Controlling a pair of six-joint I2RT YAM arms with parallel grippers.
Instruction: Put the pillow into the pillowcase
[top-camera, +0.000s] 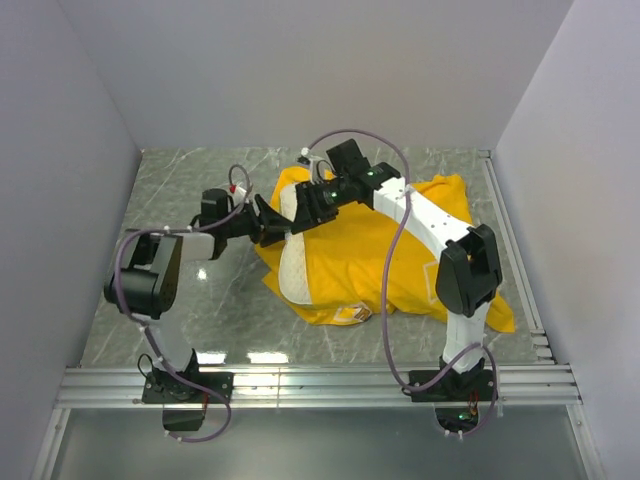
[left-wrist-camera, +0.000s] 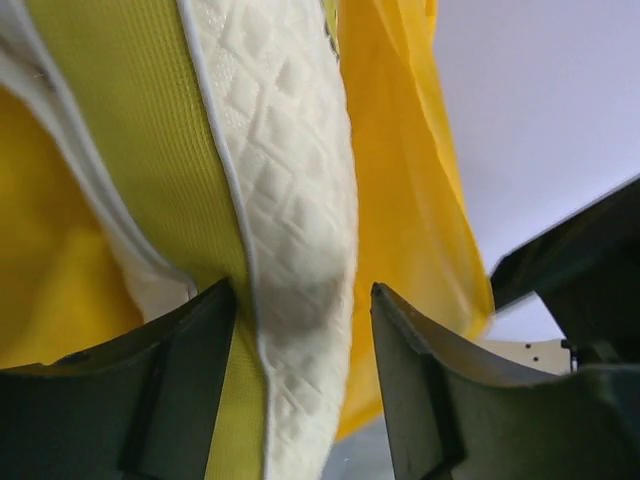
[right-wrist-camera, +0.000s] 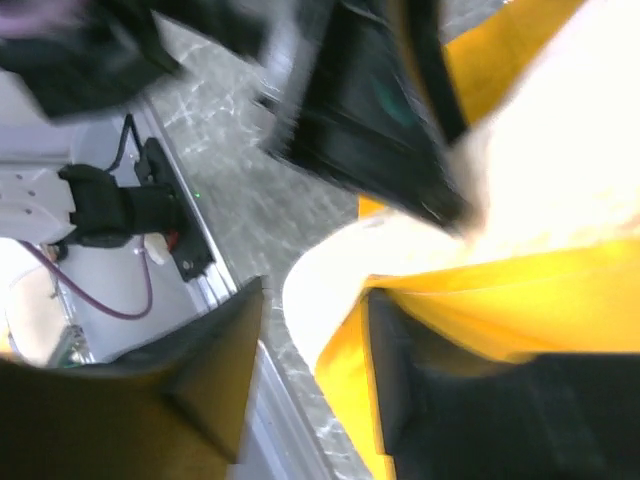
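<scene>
The cream-white quilted rectangular pillow (top-camera: 286, 265) lies partly inside the bright yellow fabric pillowcase (top-camera: 345, 265), with 1 end left exposed at the case's left opening. That exposed edge is straddled by the left gripper (left-wrist-camera: 300, 300), its fingers apart; whether the edge is actually pinched cannot be told. The right gripper (right-wrist-camera: 312, 330) is held open at the yellow hem, probably so the mouth can be drawn over the pillow.
</scene>
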